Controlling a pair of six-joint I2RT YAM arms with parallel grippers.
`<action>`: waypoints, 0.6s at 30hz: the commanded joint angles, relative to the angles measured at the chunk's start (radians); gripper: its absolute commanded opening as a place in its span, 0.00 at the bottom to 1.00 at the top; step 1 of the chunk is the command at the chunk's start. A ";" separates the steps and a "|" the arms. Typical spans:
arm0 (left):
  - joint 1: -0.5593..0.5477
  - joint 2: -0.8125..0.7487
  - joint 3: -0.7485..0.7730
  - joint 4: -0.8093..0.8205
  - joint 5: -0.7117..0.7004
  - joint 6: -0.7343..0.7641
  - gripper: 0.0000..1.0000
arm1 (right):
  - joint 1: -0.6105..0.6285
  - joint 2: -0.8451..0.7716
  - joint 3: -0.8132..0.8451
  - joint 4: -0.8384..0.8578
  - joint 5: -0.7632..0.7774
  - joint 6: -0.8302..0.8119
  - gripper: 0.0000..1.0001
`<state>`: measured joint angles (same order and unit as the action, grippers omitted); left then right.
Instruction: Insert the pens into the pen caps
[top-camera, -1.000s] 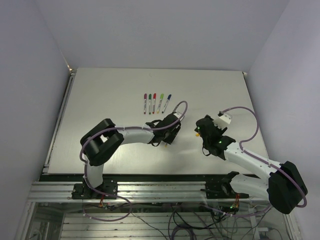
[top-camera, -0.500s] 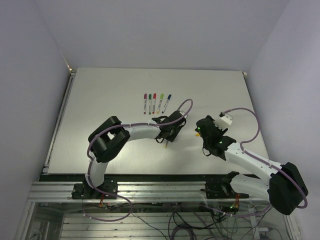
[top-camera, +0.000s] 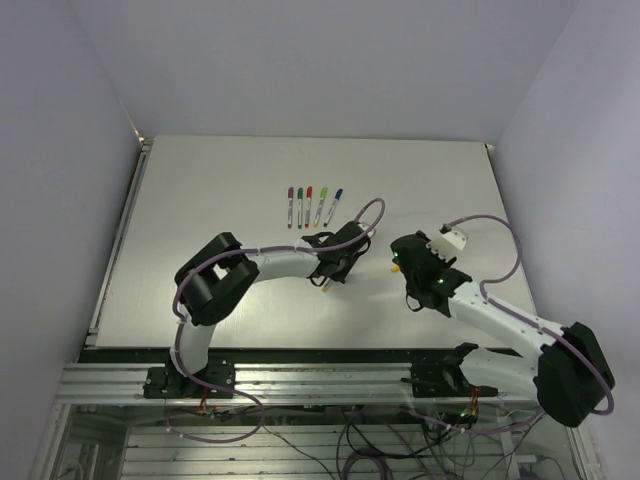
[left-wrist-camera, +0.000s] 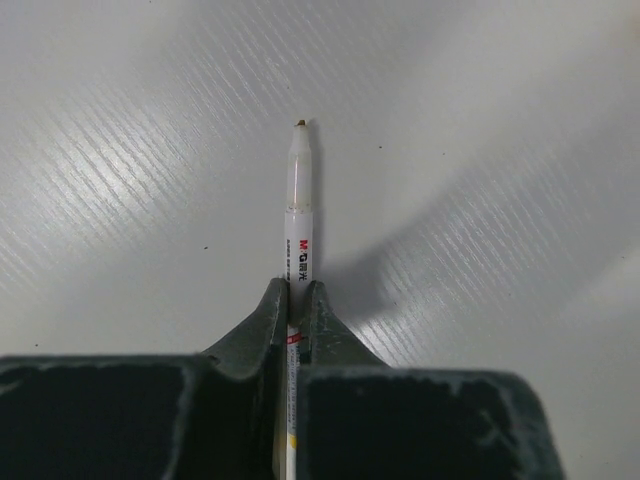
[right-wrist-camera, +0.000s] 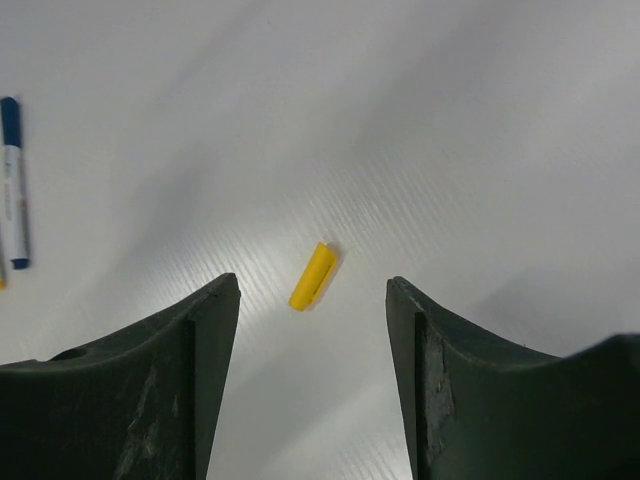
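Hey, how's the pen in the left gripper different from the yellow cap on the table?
The pen is long, thin and whitish; the yellow cap is short and stubby. The pen is clamped in the shut left gripper; the yellow cap lies free in front of the open right gripper. Both are over the white table.

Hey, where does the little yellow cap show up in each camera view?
Top external: the yellow cap lies right of centre, below and to the right of the blue pen.
Left wrist: not in it.
Right wrist: the yellow cap lies near the middle of the picture.
Shared landmark: the blue pen, at the right end of the row from above, shows at the left edge of the right wrist view.
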<state>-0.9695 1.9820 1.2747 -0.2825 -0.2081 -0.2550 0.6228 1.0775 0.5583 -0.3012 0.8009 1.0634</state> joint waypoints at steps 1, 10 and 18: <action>-0.008 0.016 -0.096 -0.038 0.096 -0.029 0.07 | -0.006 0.097 0.061 -0.070 -0.017 0.022 0.58; -0.003 -0.205 -0.174 -0.020 -0.008 -0.040 0.07 | -0.007 0.195 0.069 0.033 -0.119 -0.012 0.50; 0.016 -0.347 -0.256 -0.015 -0.016 -0.058 0.07 | -0.016 0.376 0.169 -0.018 -0.158 -0.019 0.54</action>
<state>-0.9649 1.6966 1.0580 -0.2977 -0.2115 -0.2939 0.6144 1.3842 0.6765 -0.2970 0.6601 1.0504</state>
